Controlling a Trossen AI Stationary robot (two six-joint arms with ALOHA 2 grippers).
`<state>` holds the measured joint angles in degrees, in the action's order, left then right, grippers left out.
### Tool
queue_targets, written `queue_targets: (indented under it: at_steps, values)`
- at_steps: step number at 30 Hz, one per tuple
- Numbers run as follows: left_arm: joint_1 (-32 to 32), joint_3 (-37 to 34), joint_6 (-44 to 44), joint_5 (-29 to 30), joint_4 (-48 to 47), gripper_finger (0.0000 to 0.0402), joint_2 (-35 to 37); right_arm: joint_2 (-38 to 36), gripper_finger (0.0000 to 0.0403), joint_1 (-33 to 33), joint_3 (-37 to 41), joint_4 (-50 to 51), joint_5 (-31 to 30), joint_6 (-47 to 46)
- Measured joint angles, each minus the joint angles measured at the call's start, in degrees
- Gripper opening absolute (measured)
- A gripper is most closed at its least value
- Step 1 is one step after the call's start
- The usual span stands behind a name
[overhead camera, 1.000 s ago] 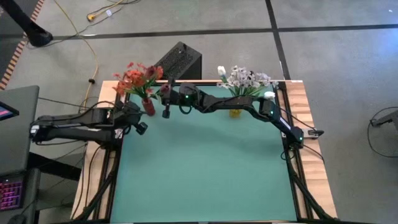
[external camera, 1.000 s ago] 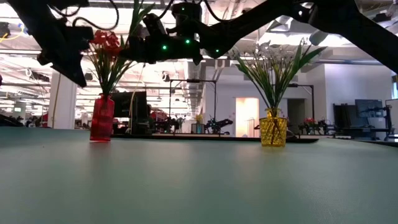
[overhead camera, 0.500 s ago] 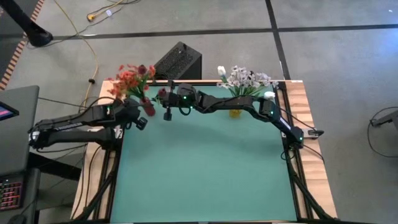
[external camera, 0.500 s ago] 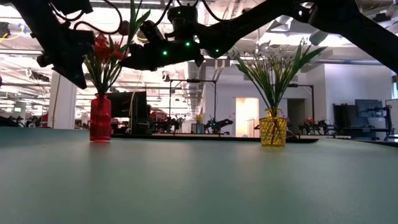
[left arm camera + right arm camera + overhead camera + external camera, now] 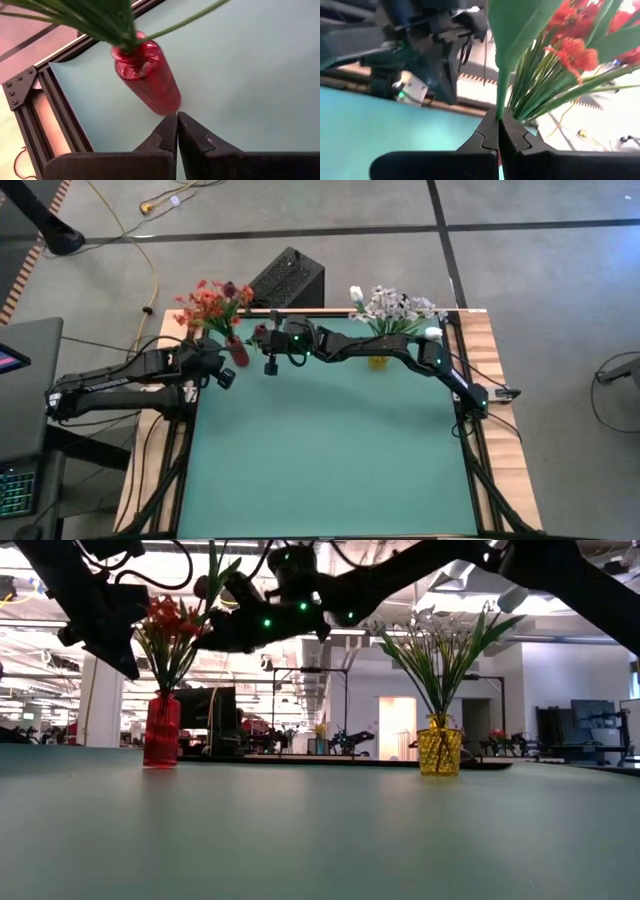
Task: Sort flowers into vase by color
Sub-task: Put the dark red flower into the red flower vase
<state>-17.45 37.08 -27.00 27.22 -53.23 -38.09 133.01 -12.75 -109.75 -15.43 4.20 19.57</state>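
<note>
Teal counter point(image 5: 330, 450) with two vases along its far edge. Red translucent glass vase point(image 5: 237, 352) stands at the far left corner, packed with orange-red blossom sprays on green stems point(image 5: 208, 305); a dark pink bud point(image 5: 229, 289) shows among them. Yellow textured glass vase point(image 5: 439, 751) stands at the far right, holding a bunch of small white-and-pale blossoms with long green leaves point(image 5: 395, 308); a white bud point(image 5: 356, 294) sticks out on its left side.

Left gripper point(image 5: 177, 120) sits just beside the red vase, near its top, fingers pressed together and holding nothing; whether it touches the glass can't be told.

Right gripper point(image 5: 497, 122) reaches across the far edge to just right of the red vase, up above the counter beside the orange-red bunch. Its fingers pinch a green flower stem point(image 5: 503, 85), upright, with a broad green leaf point(image 5: 522, 22) above the pinch. That stem's blossom is dark red.
</note>
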Motion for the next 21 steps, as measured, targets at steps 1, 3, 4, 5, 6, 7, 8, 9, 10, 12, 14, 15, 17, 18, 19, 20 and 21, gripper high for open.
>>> queue_targets:
  at_steps: [1,3,4,5,6,7,8,9,10,12,14,15,17,18,19,20,21]
  values:
    - [0.0,0.0,0.0,0.0,0.02,0.0,0.02,-0.4,0.0021,0.22,0.0,0.15,-0.54,0.0]
    - [0.0,0.0,0.0,-0.04,0.0,0.0,0.0,-1.74,0.0021,0.44,-0.02,2.19,-1.53,0.0]
    - [0.0,0.0,0.0,-0.07,0.02,0.0,0.0,-2.1,0.0021,0.44,-0.02,2.65,-1.55,0.0]
    - [0.0,0.0,0.0,-0.07,0.02,0.0,0.0,-2.32,0.0021,0.46,-0.1,2.86,-1.54,-0.09]
    - [0.0,0.0,0.0,-0.07,0.02,0.0,-0.03,-2.4,0.0021,0.45,-0.11,3.24,-1.54,-0.31]
    - [0.0,0.0,0.0,-0.11,0.0,0.0,-0.04,-2.43,0.0021,0.35,-0.11,3.51,-1.56,-0.55]
    - [0.0,0.0,-0.02,-0.09,0.0,0.0,-0.02,-2.42,0.0021,0.2,-0.11,3.83,-1.56,-0.79]
    - [0.0,0.0,-0.02,-0.1,0.0,0.0,-0.02,-2.39,0.0021,0.13,-0.11,4.1,-1.56,-1.03]
    - [0.0,0.0,0.0,-0.15,0.0,0.0,-0.02,-2.39,0.0021,0.03,-0.11,4.16,-1.52,-1.12]
    - [0.0,0.0,0.39,-0.87,0.01,0.0,-0.02,-2.39,0.0021,-0.18,-0.11,4.26,-1.52,-1.18]
    - [0.0,-0.17,0.98,-1.81,0.58,0.0,-0.07,-2.39,0.0021,-0.2,-0.11,4.3,-1.52,-1.27]
    - [0.0,-0.3,1.27,-2.36,0.96,0.0,-0.26,-2.39,0.0021,-0.17,-0.11,4.32,-1.49,-1.26]
    - [0.0,-0.47,1.72,-2.87,1.17,0.0,-0.95,-2.39,0.0021,-0.15,-0.11,4.34,-1.48,-1.25]
    - [0.0,-0.48,1.7,-2.85,1.26,0.0,-1.51,-2.39,0.0021,-0.11,-0.11,4.3,-1.45,-1.25]
    - [0.0,-0.48,1.67,-2.65,1.29,0.0003,-2.18,-2.39,0.0021,-0.11,-0.11,4.28,-1.4,-1.23]
    - [0.0,-0.48,1.48,-2.36,1.24,0.0007,-2.84,-2.39,0.0021,-0.11,-0.11,4.27,-1.34,-1.23]
    - [0.0,-0.48,1.43,-2.0,1.25,0.0014,-3.49,-2.39,0.0021,-0.15,-0.11,4.27,-1.34,-1.23]
